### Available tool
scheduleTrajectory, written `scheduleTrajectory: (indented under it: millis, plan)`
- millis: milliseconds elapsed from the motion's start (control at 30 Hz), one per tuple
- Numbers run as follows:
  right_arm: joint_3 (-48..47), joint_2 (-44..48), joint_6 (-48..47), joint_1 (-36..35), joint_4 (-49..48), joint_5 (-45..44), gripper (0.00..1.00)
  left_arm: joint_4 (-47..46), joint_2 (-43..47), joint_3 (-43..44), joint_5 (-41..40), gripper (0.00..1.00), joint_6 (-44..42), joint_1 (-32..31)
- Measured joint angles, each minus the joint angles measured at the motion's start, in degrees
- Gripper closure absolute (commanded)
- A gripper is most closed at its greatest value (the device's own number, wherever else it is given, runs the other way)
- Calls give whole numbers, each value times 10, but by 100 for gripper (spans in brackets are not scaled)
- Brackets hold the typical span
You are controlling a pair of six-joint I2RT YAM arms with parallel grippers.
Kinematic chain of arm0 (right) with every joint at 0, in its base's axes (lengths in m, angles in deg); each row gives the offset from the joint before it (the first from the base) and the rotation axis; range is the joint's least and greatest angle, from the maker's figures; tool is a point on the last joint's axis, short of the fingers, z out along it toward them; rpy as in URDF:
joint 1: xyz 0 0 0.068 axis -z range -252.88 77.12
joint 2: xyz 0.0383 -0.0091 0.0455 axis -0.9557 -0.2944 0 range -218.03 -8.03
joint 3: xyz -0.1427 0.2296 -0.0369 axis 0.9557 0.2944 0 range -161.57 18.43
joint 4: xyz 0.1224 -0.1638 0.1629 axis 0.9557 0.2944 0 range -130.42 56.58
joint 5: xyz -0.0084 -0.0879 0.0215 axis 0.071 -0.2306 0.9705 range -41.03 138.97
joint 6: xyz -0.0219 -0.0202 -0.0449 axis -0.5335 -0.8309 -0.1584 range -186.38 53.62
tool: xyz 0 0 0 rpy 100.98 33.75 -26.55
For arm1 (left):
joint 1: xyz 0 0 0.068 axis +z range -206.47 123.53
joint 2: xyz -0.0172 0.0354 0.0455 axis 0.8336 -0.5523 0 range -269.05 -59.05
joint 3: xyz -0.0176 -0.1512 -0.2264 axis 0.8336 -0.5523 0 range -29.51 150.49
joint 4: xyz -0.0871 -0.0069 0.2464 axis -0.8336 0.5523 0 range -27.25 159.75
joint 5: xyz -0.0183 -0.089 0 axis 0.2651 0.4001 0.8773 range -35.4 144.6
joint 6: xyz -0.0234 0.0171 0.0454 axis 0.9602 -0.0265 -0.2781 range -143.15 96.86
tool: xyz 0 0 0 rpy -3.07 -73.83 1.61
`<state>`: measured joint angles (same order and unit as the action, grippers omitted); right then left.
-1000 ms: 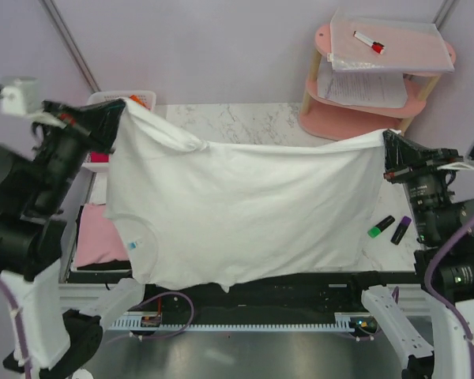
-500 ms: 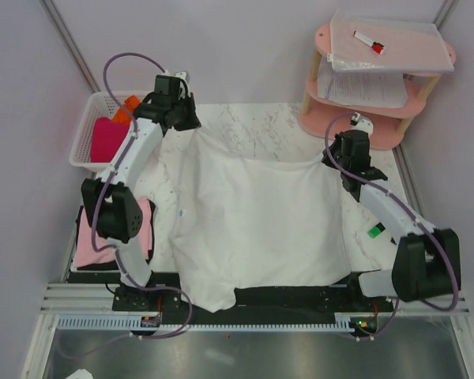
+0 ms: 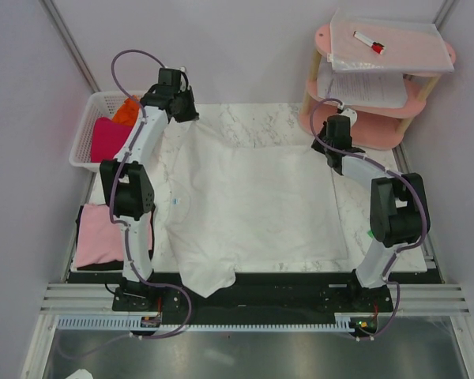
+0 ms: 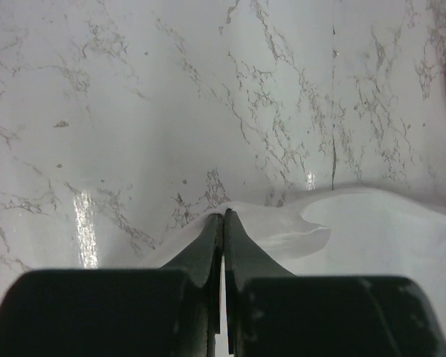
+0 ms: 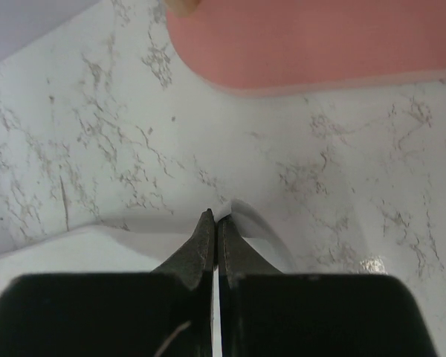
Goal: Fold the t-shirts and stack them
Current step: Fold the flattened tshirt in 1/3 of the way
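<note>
The white t-shirt was spread over the marble table with its far edge held up. The left gripper and the right gripper pinched tight on its far corners. Bare marble lay beyond both, and the pink shelf stood near the right one.
</note>
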<state>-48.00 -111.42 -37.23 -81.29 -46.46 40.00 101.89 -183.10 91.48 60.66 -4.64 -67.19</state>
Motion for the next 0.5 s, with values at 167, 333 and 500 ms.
scheduleTrajectory:
  millis: [167, 333, 500]
  plan:
    - [1, 18, 0, 8, -12, -1, 100, -7, 52, -53, -5, 98, 0, 6]
    - [20, 40, 0, 11, -5, -7, 100, -21, 148, -181, -17, 98, 0, 6]
    - [55, 58, 0, 11, 13, -19, 100, -40, 224, -311, -32, 98, 3, 5]
